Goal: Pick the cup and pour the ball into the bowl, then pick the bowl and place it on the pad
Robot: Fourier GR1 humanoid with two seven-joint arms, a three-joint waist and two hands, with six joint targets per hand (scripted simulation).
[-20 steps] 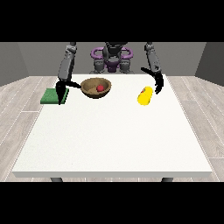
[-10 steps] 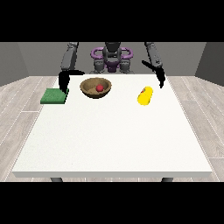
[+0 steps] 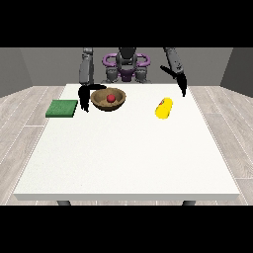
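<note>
Scanning from the left, we see the green pad (image 3: 62, 108) flat on the white desk (image 3: 128, 153), then the hand at the view's left (image 3: 85, 99) hanging just beside the brown bowl (image 3: 101, 102), which holds the red ball (image 3: 111, 98); we cannot tell how its fingers lie. Further right the yellow cup (image 3: 164, 108) lies on its side, and the hand at the view's right (image 3: 181, 84) hovers raised above and apart from it, fingers pointing down and unclenched, holding nothing.

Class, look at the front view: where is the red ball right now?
The red ball sits inside the brown bowl, left of centre at the table's far side.
</note>
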